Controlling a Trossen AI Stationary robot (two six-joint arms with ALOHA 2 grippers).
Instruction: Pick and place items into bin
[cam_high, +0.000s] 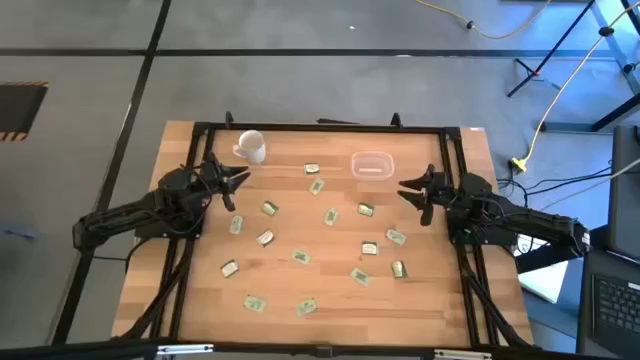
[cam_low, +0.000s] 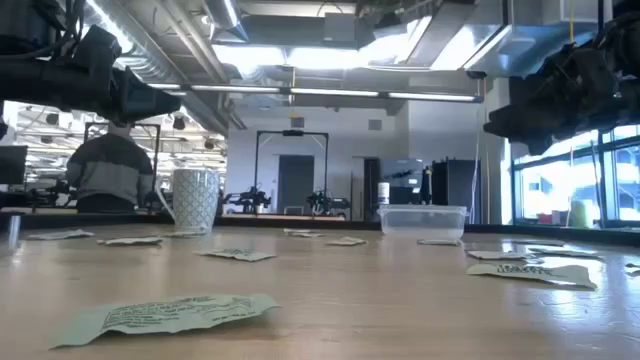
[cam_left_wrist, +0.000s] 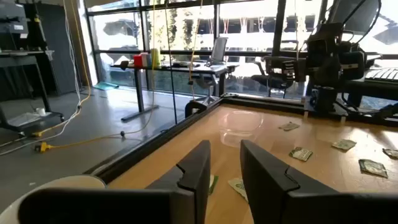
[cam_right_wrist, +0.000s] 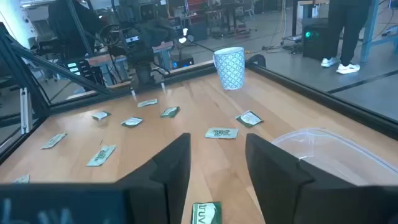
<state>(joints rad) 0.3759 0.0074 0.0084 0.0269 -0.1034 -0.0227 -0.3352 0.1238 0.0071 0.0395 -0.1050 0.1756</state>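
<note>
My packets (cam_high: 300, 257) lie scattered flat over the surface (cam_high: 330, 300), from the near edge to the far side. My left gripper (cam_high: 236, 179) and right gripper (cam_high: 405, 189) hover at either side, jaws open and empty. The bin (cam_high: 371, 164) sits far right, the mug (cam_high: 250, 146) far left.

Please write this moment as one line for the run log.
stage: before first pick | left tool: open, empty, near mug | right tool: open, empty, near bin | bin: empty | packets: scattered on table
</note>
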